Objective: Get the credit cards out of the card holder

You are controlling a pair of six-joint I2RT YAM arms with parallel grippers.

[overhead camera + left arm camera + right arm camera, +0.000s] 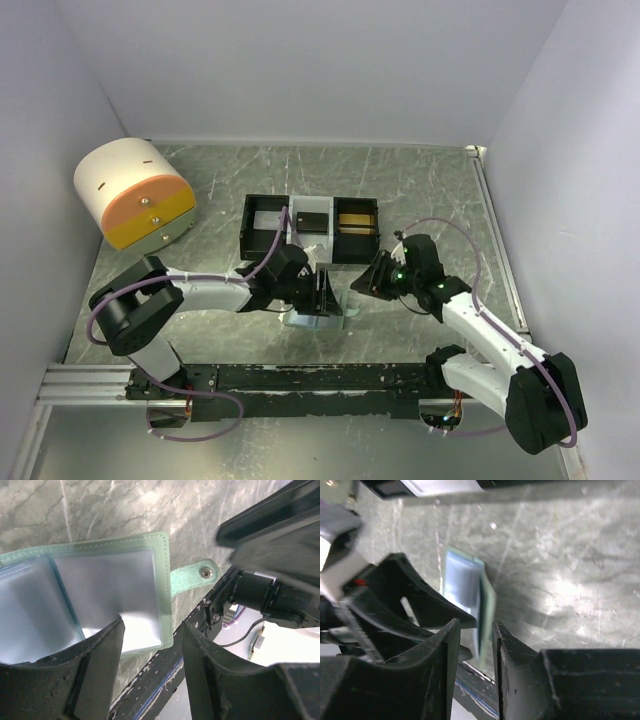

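The card holder point(312, 318) lies open on the table near the front rail, sage-green at the rim with pale blue-green sleeves point(115, 580) and a snap tab point(192, 575). My left gripper point(152, 625) is open over its near right corner, with one finger point(100, 665) overlapping the right panel. In the top view the left gripper point(322, 295) sits right above the holder. My right gripper point(475, 624) has its jaws narrowly parted, and one green panel of the holder point(487, 605) stands edge-on and blurred in the gap. I cannot make out any credit cards in the sleeves.
A black-and-white three-compartment tray point(311, 212) stands just behind the holder, with something gold-brown point(355, 219) in its right compartment. A white and orange drum point(135, 195) sits at the back left. The black base rail point(320, 378) runs along the near edge.
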